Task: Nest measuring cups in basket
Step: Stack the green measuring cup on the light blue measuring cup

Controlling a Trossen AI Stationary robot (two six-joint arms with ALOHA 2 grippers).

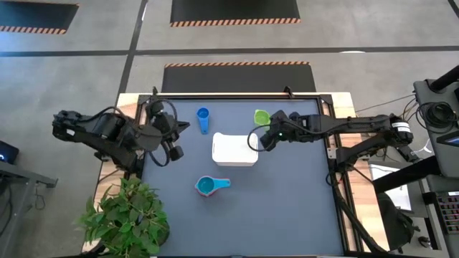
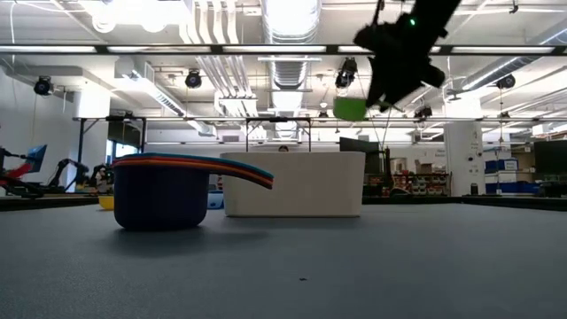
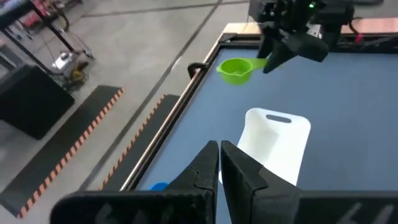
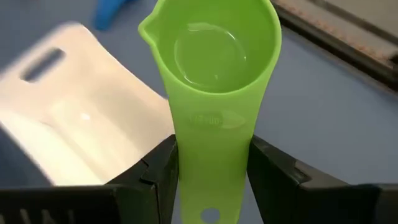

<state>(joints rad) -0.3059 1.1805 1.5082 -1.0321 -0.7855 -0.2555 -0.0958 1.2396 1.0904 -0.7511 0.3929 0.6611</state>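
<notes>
A green measuring cup hangs in the air above the table's far side, just beyond the white basket. My right gripper is shut on it. In the low view the green cup shows high above the basket. A blue cup lies on the mat to the basket's far left. A stack of nested cups, teal on top, stands on its base nearer than the basket. My left gripper hovers shut and empty to the basket's left. My right gripper pinches the green cup's handle between its two fingers, one on each long edge. The fingers slant down from the table's right and lie along the handle, with the bowl beyond their tips. The cup is lifted clear, its mouth facing up.
The dark mat lies bare across its near and right parts. A potted plant stands at the table's near left corner. The stack of cups fills the low view's left, its handle pointing toward the basket.
</notes>
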